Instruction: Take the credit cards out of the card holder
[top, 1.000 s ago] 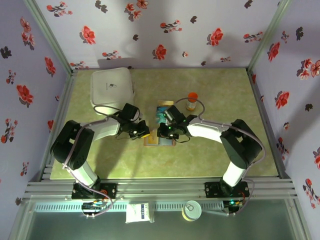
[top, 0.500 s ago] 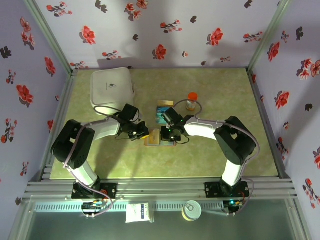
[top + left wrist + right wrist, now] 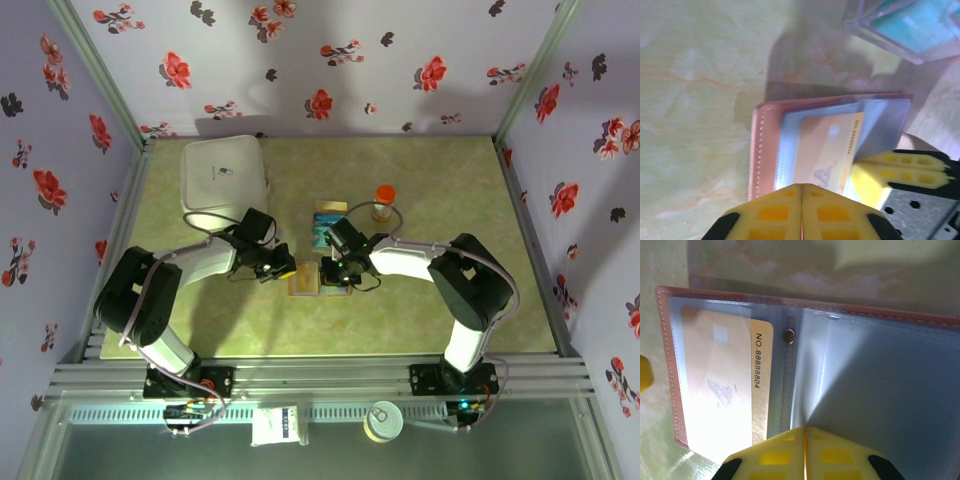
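The open card holder [image 3: 670, 365] had left pincer [image 3: 801, 215] near its left edge and right pincer [image 3: 805, 455] over its middle, both pressed together; its sleeved tan card [image 3: 725, 390] was judged next to be pinched out.

The overhead view is bright and even, lit from above, with soft shadows on the counter [image 3: 450, 300] beneath the arms. Both wrist views are soft: the left gripper [image 3: 801, 212] and right gripper [image 3: 805, 452] blur at the bottom edge. White glare washes out the lower left corner of the card holder [image 3: 666, 365], and grey shadow dims its right half.
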Tool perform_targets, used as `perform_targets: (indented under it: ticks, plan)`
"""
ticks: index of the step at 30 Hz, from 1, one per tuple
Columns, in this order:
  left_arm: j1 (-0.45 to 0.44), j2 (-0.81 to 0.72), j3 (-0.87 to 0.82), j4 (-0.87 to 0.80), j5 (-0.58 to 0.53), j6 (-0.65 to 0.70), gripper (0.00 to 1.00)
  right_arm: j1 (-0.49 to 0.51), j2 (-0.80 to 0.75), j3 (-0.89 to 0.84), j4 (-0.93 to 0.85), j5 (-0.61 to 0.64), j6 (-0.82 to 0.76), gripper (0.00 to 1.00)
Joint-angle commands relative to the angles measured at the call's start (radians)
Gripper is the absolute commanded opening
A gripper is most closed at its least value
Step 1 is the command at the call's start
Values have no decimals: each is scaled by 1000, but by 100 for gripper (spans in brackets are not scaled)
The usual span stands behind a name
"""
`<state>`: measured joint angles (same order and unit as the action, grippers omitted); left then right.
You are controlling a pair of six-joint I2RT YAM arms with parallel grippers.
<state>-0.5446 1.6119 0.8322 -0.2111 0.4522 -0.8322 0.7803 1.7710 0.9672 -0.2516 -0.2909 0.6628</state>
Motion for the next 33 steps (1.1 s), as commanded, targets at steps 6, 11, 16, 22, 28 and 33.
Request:
perform_targets:
  ticks: [6, 11, 16, 22, 28, 33]
  plan:
    - [-5, -1, 41, -51, 10, 18, 8, 10, -63, 41, -167, 93, -23, 14]
    - [-22, 20, 41, -41, 9, 9, 7, 9, -111, 43, -136, 73, 17, 19]
    - [-53, 45, 37, -11, 11, -11, 6, 9, -132, 48, -135, 83, 44, 21]
    - [-80, 95, 26, -4, -10, -17, 0, 8, -128, 62, -142, 98, 49, 21]
    - [-73, 94, 26, -70, -85, 39, 0, 8, -122, 72, -140, 94, 59, 23]
    - [-53, 91, 42, -100, -113, 70, 0, 7, -111, 71, -106, 64, 81, 23]
